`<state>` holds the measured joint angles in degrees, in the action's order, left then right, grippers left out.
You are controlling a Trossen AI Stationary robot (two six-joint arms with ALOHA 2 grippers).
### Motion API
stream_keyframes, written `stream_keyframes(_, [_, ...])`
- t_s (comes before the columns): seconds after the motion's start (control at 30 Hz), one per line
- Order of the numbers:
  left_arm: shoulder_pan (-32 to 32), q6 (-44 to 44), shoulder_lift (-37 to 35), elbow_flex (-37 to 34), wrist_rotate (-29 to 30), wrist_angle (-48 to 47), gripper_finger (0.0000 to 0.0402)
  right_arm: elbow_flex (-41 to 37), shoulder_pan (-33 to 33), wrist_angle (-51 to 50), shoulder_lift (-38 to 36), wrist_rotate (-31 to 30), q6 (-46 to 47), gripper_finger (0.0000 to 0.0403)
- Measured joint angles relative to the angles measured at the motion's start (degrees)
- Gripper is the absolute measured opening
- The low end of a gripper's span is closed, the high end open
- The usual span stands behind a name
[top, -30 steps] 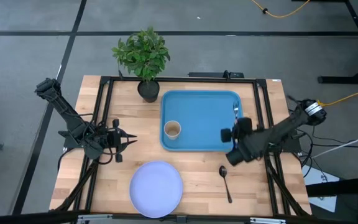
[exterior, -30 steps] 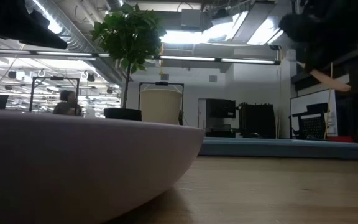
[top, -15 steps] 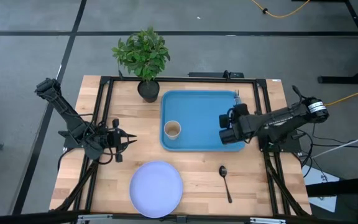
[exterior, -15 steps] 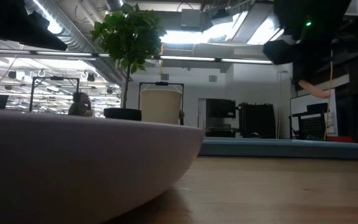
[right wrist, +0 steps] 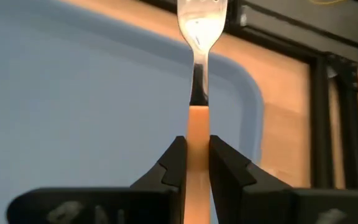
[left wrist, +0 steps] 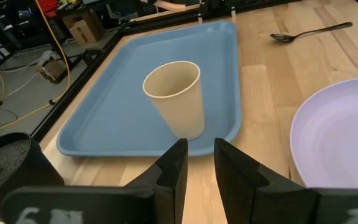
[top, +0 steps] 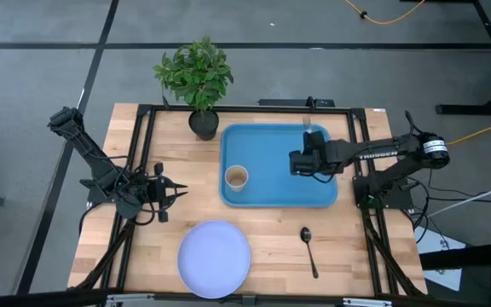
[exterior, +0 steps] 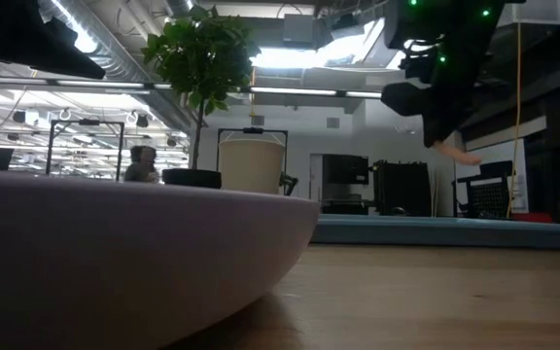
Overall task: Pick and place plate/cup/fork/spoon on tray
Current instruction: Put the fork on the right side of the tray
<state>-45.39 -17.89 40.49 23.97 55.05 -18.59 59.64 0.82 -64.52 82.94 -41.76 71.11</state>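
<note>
Moved since a second ago: the right arm has been swung from the tray's 5 o'clock corner up toward its 2 o'clock side, and the right pincer (top: 300, 162) is now seen over the tray (top: 271, 183). The right pincer is clamped on the fork (right wrist: 197, 81) by its orange handle, with the metal tines pointing away past the fingertips (right wrist: 174, 158). In the low view the fork is seen hanging well above the tray, held up by the right arm.

The left pincer (top: 177, 190) is parked at 9 o'clock well above the surface (top: 348, 264), unmoved; its fingers (left wrist: 173, 171) are set narrow with a small gap, nothing held.

The cup (top: 237, 177) is stood upright inside the tray, near its 8 o'clock edge. The plate (top: 215, 258) is laid on the surface at 6 o'clock, outside the tray and apart from it. The spoon (top: 309, 249) is laid on the surface at 5 o'clock, head toward the tray, just below the tray's lower rim. A potted plant (top: 196, 81) is placed at 11 o'clock, just beside the tray's corner. A person (exterior: 142, 163) is seen far back in the room.
</note>
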Motion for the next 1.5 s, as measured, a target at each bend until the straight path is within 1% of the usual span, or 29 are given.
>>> stream_keyframes(0.07, [0.00,0.00,-0.01,0.00,0.00,0.00,0.0073,0.00,0.04,0.57,0.00,1.68,-0.50,0.0046])
stream_keyframes(0.23, [0.00,-0.02,0.00,0.00,-0.02,0.00,0.0073,0.00,-0.35,0.59,0.46,8.48,-0.30,0.0046])
stream_keyframes(0.33, [0.00,-0.04,0.00,0.00,-0.04,0.00,0.0073,0.00,-1.49,0.52,1.71,12.31,2.57,0.0046])
stream_keyframes(0.43, [0.00,-0.04,-0.02,0.00,-0.04,0.00,0.0073,-0.79,-3.51,1.56,3.47,12.85,7.12,0.0046])
stream_keyframes(0.5, [0.00,-0.04,-0.02,0.00,-0.19,0.00,0.0073,-3.63,-4.52,4.70,4.06,12.96,9.21,0.0046])
stream_keyframes(0.57, [0.00,-0.04,-0.02,0.00,-0.81,0.00,0.0073,-8.15,-4.86,8.48,4.20,13.93,9.65,0.0046])
stream_keyframes(0.67, [0.00,-0.02,-0.02,0.00,-1.93,0.00,0.0073,-14.23,-4.38,9.39,3.88,16.48,11.63,0.0046])
stream_keyframes(0.73, [0.00,-0.02,0.00,0.00,-2.16,0.00,0.0073,-16.70,-4.31,9.96,2.78,16.94,14.05,0.0046])
stream_keyframes(0.8, [-0.01,0.00,-0.02,0.00,-2.16,0.00,0.0073,-18.14,-4.31,12.18,1.45,16.93,14.54,0.0046])
stream_keyframes(0.93, [0.00,0.26,0.00,0.00,-2.00,-0.01,0.0073,-20.63,-2.46,16.66,-0.76,16.99,12.62,0.0050])
stream_keyframes(1.13, [0.00,-0.02,0.00,0.00,-1.79,0.00,0.0073,-23.89,-0.29,21.29,-0.98,17.42,12.56,0.0061])
stream_keyframes(1.3, [-0.02,-0.04,-0.01,0.00,-1.78,0.00,0.0073,-24.44,-0.28,23.81,-0.98,17.47,12.53,0.0079])
stream_keyframes(1.5, [0.00,-0.07,0.00,0.00,-1.77,0.00,0.0073,-24.44,-0.28,23.72,-0.98,17.44,12.16,0.0080])
